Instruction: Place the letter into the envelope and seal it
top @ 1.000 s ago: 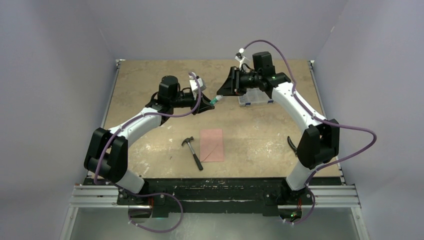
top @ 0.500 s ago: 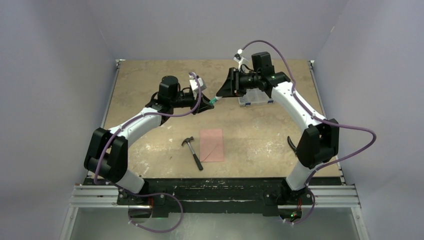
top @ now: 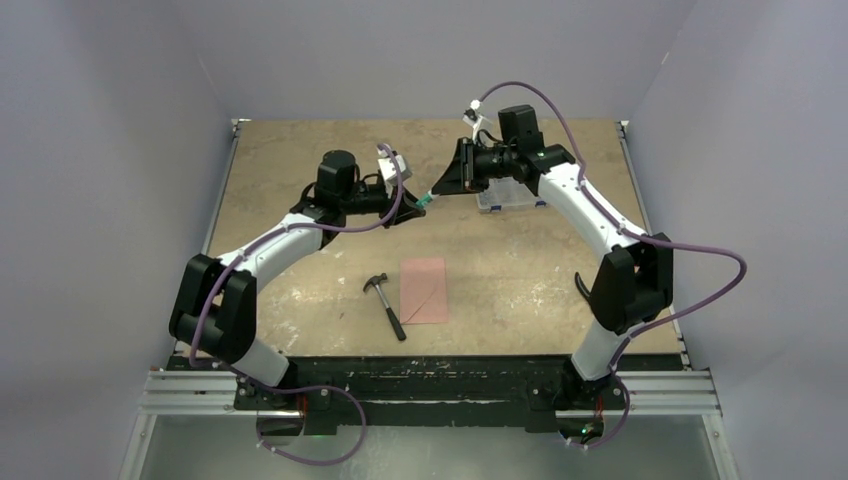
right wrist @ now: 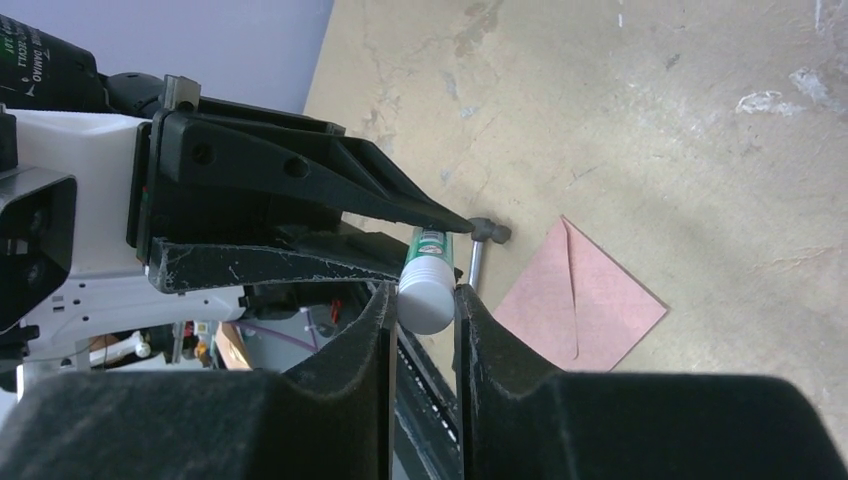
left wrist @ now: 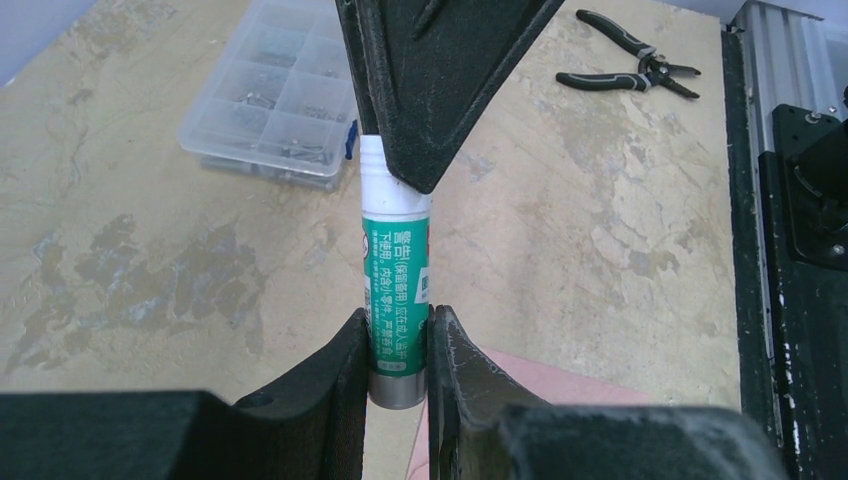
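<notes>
A green glue stick [left wrist: 395, 270] with a white cap [right wrist: 428, 290] hangs in mid-air between both arms. My left gripper [left wrist: 393, 325] is shut on its lower body, near the metal base. From the other side, my right gripper [right wrist: 424, 295] is shut on the capped end. In the top view the stick [top: 424, 201] bridges the left gripper [top: 412, 208] and the right gripper [top: 440, 190]. The pink envelope [top: 424, 290] lies flat on the table below, its diagonal flap edge showing [right wrist: 590, 295]. No separate letter is in view.
A hammer [top: 385, 305] lies just left of the envelope. A clear parts organizer [top: 505, 197] sits at the back right, under the right arm. Black pliers [top: 583, 287] lie at the right side. The table's side rails run along both edges.
The right gripper's jaws have closed in on the glue stick's cap, and the right arm has shifted slightly left. The left arm and envelope have not moved.
</notes>
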Robot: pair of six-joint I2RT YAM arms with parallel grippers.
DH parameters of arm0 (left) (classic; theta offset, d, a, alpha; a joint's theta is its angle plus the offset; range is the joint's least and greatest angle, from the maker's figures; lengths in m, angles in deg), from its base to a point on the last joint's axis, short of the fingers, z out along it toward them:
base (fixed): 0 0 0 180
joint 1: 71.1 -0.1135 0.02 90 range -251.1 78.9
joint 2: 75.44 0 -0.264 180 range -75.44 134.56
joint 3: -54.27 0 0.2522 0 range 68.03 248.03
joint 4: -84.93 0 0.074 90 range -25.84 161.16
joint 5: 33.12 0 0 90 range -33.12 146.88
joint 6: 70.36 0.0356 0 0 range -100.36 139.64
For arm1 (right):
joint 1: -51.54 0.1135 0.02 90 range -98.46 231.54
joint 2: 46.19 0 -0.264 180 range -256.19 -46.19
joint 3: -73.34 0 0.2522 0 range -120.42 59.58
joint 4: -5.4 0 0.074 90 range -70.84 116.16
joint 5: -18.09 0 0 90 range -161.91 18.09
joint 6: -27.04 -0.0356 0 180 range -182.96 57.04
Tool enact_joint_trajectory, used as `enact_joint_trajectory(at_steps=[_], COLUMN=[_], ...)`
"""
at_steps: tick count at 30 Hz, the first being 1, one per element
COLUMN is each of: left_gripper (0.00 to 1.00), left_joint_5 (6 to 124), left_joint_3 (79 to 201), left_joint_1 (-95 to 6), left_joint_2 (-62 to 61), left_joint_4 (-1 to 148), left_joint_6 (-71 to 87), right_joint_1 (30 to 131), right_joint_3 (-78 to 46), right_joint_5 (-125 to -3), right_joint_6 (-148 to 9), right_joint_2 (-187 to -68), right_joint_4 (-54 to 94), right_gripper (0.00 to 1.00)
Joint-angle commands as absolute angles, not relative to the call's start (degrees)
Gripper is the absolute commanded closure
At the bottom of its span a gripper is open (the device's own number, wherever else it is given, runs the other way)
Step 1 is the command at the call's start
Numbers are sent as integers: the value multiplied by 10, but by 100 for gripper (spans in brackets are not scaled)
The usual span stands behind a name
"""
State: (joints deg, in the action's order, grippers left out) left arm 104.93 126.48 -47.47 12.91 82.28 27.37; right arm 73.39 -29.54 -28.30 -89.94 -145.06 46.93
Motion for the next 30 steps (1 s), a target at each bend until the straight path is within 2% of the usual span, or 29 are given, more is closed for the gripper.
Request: enact_joint_trajectory(at_steps=[1,2,6,11,16,22,30], left_gripper=[100,100,100,100,100,100,100], left_joint_5=[1059,1054,1031,1017,1013,1001,1029], left_joint_3=[1327,1339,1399,1445,1458,1435,1453], left_joint_1=[-473,-473,-474,-474,-464,-461,-442], left_joint_2=[141,145,163,177,180,162,170], left_joint_4=[840,831,793,819,844,948,939], left_joint_6=[335,349,400,399,396,352,363], right_joint_1=[760,763,780,806,813,818,827], right_joint_3=[-281,-274,-235,-199,-147,-108,-104], right_joint_5=[-279,-281,-291,-276,-231,-196,-224], right_joint_6=[-891,-885,-862,-848,-861,-873,-846], right_joint_2=[-1471,-1471,-1476,-1483,-1488,-1494,-1525], right_joint_4=[456,457,462,453,414,384,422], right_gripper=[96,100,100,100,100,100,100])
